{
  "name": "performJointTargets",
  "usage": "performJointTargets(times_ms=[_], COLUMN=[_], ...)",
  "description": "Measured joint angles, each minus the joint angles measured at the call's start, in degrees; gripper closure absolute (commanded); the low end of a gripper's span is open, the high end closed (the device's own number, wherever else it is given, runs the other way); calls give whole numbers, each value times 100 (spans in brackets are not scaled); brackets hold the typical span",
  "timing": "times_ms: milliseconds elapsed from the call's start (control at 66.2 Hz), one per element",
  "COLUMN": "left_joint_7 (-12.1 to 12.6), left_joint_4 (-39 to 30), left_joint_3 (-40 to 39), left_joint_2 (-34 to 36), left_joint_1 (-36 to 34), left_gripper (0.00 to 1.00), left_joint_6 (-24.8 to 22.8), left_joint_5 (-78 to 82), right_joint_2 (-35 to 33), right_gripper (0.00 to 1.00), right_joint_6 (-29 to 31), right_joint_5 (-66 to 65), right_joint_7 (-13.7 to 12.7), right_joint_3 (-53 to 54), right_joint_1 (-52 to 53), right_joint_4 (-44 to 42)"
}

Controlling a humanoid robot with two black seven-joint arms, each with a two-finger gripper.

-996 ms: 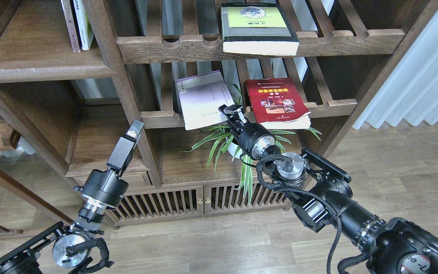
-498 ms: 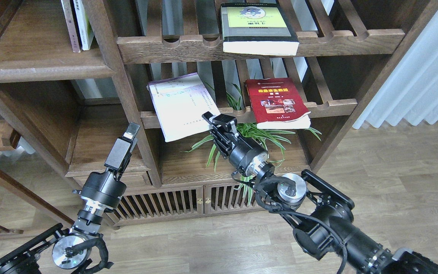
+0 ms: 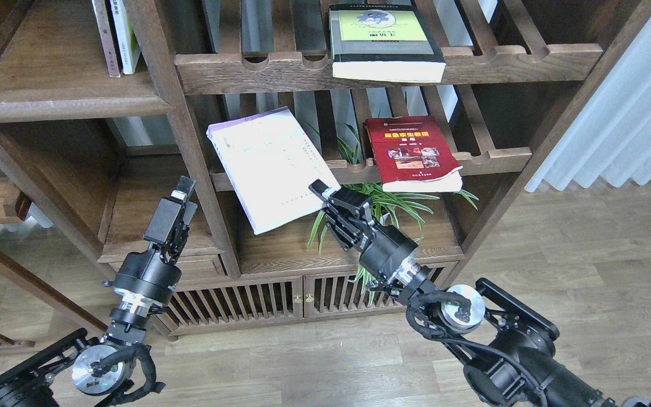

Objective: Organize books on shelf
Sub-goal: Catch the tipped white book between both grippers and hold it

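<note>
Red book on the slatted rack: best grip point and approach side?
Grip the red book at its front edge, which overhangs the rack's front rail with the page block exposed. Probably come in from the front, one finger above the cover and one below. It lies flat, so only that overhang gives room underneath.

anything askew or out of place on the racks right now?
Yes. The lavender-white book is tilted, held by one corner in the right gripper, off the middle slatted rack. The grey-black book and red book overhang their rack rails. The left gripper holds nothing.
</note>
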Motion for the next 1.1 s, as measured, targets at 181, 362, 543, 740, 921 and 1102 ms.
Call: performJointTargets(times_ms=[181, 362, 543, 740, 921, 1102], left_joint_7=[248, 870, 1797, 1851, 1876, 1972], left_joint_4=[-9, -10, -10, 1, 19, 33], left_joint_3=[82, 102, 103, 51, 38, 43], left_joint_2=[194, 286, 294, 288, 292, 304], left_joint_1=[-3, -7, -21, -28, -31, -39], left_gripper=[1, 1, 1, 1, 1, 3], left_joint_6=[0, 0, 0, 0, 0, 0], left_joint_5=[-3, -106, -559, -683, -747, -751], right_joint_2=[-20, -17, -8, -5, 22, 62], right_gripper=[95, 95, 95, 95, 95, 94], right_joint_6=[216, 246, 251, 255, 305, 312], right_joint_5=[-158, -192, -249, -288, -290, -311], right_joint_7=[-249, -391, -440, -509, -531, -546], right_joint_3=[7, 8, -15, -104, -189, -214], right_joint_1=[-151, -182, -184, -192, -192, -192], right_joint_4=[-17, -39, -78, -80, -80, -80])
